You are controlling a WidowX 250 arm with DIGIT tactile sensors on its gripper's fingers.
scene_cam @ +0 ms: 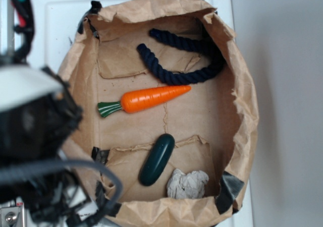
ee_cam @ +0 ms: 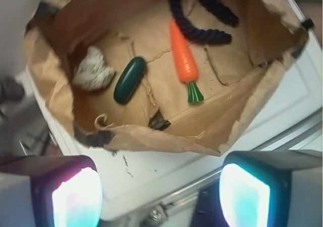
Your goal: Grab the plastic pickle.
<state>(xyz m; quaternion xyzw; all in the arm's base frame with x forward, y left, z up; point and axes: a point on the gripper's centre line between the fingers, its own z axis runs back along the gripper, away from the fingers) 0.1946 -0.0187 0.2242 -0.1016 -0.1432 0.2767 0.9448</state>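
Note:
The plastic pickle (scene_cam: 157,159) (ee_cam: 129,79), a glossy dark green oblong, lies on the floor of a torn brown paper bag (scene_cam: 246,101) (ee_cam: 151,136). Beside it rests a lumpy grey-white wad (scene_cam: 187,183) (ee_cam: 93,70). My gripper (ee_cam: 160,194) hangs open outside the bag's near edge, over the white surface, with nothing between its glowing fingertips (ee_cam: 76,196). In the exterior view only the dark arm body (scene_cam: 35,136) shows at the left; the jaws are hidden there.
An orange carrot (scene_cam: 151,99) (ee_cam: 183,58) with a green stem lies mid-bag. A dark navy rope (scene_cam: 181,60) (ee_cam: 202,15) curls at the bag's far end. The bag's raised crumpled walls ring everything. The bag sits on a white surface (scene_cam: 60,15) (ee_cam: 166,171).

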